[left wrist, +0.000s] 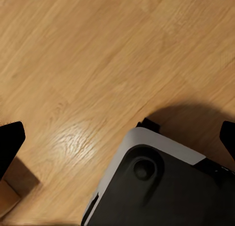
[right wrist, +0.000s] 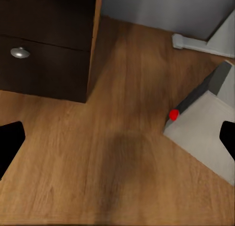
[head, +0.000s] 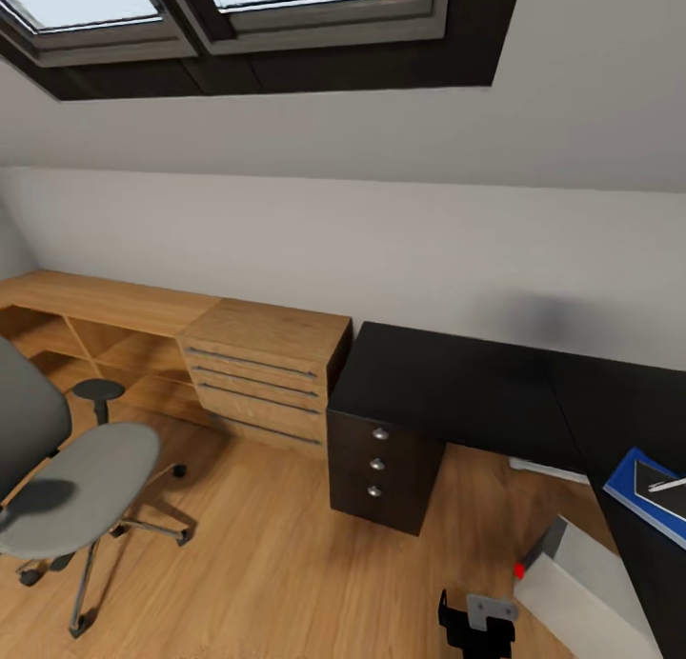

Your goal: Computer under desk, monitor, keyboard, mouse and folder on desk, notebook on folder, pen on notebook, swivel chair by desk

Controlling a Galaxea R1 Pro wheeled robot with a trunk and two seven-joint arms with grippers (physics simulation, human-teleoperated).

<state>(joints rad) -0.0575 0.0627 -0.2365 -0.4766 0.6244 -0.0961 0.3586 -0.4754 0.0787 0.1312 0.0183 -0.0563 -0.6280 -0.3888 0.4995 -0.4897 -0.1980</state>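
The black L-shaped desk [head: 457,383] stands against the pale wall, its drawers [right wrist: 49,54] with round silver knobs. At its right wing lies the blue folder [head: 629,478] with the dark notebook [head: 664,504] and the white pen [head: 667,484] on top. On the floor beneath, the pale grey computer [head: 591,588] [right wrist: 205,133] shows a red light. The grey swivel chair [head: 76,492] stands far left, apart from the desk. My right gripper [right wrist: 117,138] [head: 476,626] hangs open over the floor in front of the computer. My left gripper [left wrist: 117,138] is open and empty above the floor.
A light wood drawer unit [head: 262,373] and low shelving stand left of the desk. A pale flat object [right wrist: 196,42] lies on the floor by the wall under the desk. My own base [left wrist: 161,187] sits below the left gripper. Skylights are overhead.
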